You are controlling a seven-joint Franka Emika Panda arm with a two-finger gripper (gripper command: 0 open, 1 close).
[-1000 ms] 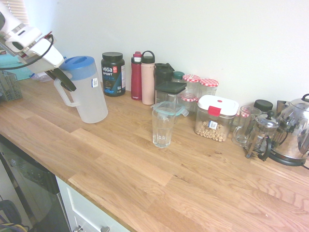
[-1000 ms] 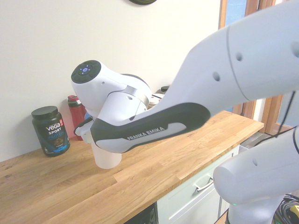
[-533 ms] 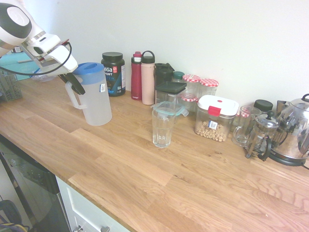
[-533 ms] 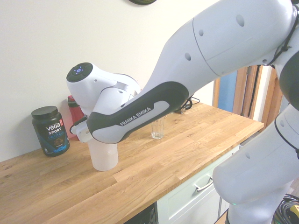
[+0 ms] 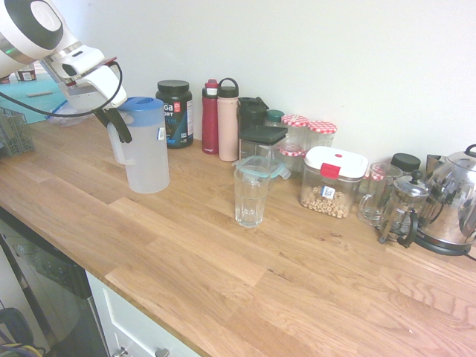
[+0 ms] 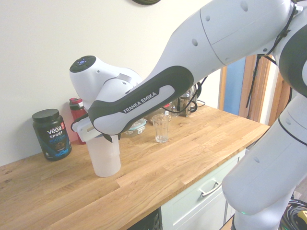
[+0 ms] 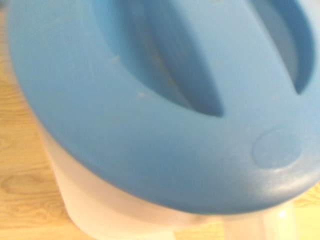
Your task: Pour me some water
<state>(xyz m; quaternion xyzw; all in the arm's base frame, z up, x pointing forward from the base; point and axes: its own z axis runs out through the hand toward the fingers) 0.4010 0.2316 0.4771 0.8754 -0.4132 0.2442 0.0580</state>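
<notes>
1. Gripper (image 5: 117, 123) is sitting at the handle side of the pitcher (image 5: 146, 152), on the side away from the drinking glass (image 5: 251, 195); its dark fingers (image 5: 123, 126) are pointing down along the handle area.
2. The fingers are nearly closed, but can't tell whether they're actually clamping the handle: the first ext. view shows them right against it, the second ext. view hides them behind the arm.
3. Pitcher is standing upright w/ its base flat on the wooden counter (image 5: 223, 275), translucent white body, blue lid (image 5: 140, 103) on top.
4. It's standing near the counter's back, just in front of the black protein tub (image 5: 174, 113), well apart from the glass.
5. Wrist view is blurry and close: blue lid (image 7: 165, 100) is filling most of it, w/ pale pitcher body (image 7: 95, 210) and wood below.
6. Glass is standing upright in the open mid-counter, clear; can't tell if there's any water in it.
7. Behind the glass, along the wall: red bottle (image 5: 210, 117), pink bottle (image 5: 228, 119), dark containers, gingham-lidded jars (image 5: 321, 135), a red-clip box (image 5: 333, 181) holding cereal-like bits.
8. Further along: glass mug (image 5: 374, 193), French press (image 5: 403, 210), metal kettle (image 5: 452, 201).
9. Second ext. view: arm is arching over the pitcher (image 6: 104, 155), covering its top; glass (image 6: 161, 128) is beyond it, tub (image 6: 52, 133) by the wall.
</notes>
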